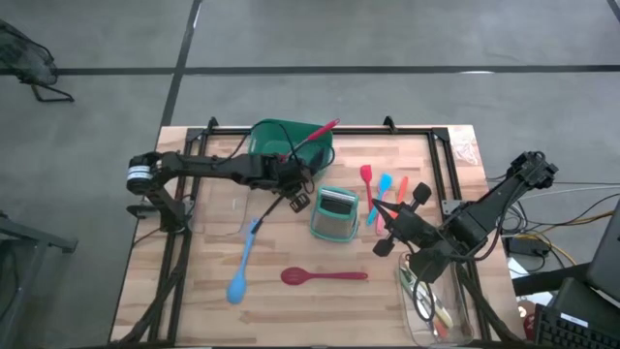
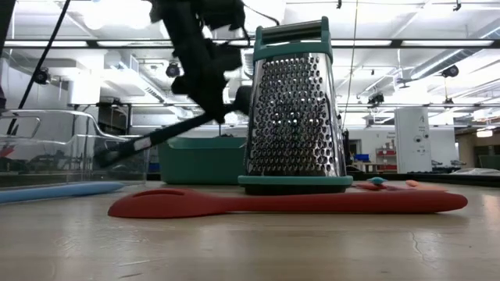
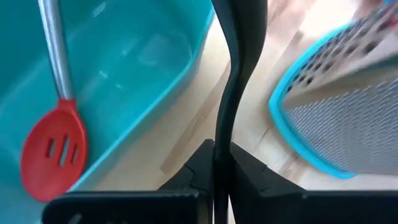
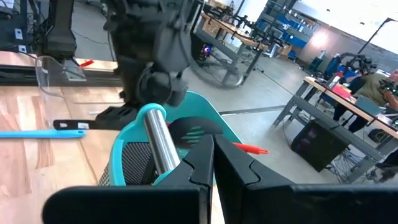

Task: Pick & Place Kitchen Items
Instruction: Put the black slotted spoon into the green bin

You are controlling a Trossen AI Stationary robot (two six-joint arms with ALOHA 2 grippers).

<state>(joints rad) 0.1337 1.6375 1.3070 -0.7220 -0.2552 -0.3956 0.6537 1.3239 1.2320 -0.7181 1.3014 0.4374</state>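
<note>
My left gripper (image 1: 294,189) is shut on a black slotted spoon (image 2: 156,136), just in front of the green tub (image 1: 281,145). A red slotted spoon (image 3: 53,149) lies in that tub, its handle (image 1: 320,131) sticking out over the rim. A blue spoon (image 1: 242,264) and a red spoon (image 1: 325,276) lie flat on the table. Small red (image 1: 366,176), blue (image 1: 385,184) and orange (image 1: 400,189) spatulas lie right of the grater. My right gripper (image 1: 386,240) is shut and empty, near the grater's right side. My left gripper pinches the black spoon's handle (image 3: 225,124) between its two fingers, partway along it. The spoon is tilted: its slotted head (image 4: 194,130) is up by the tub, and its handle end (image 2: 105,156) slants down toward the table's near left. It appears lifted clear.
A box grater (image 1: 336,213) stands upright mid-table between the two grippers. A clear tray (image 1: 441,310) holding utensils sits at the near right corner. Another clear tray (image 2: 70,148) stands left of the tub. A black frame (image 1: 320,126) runs round the table's far and side edges.
</note>
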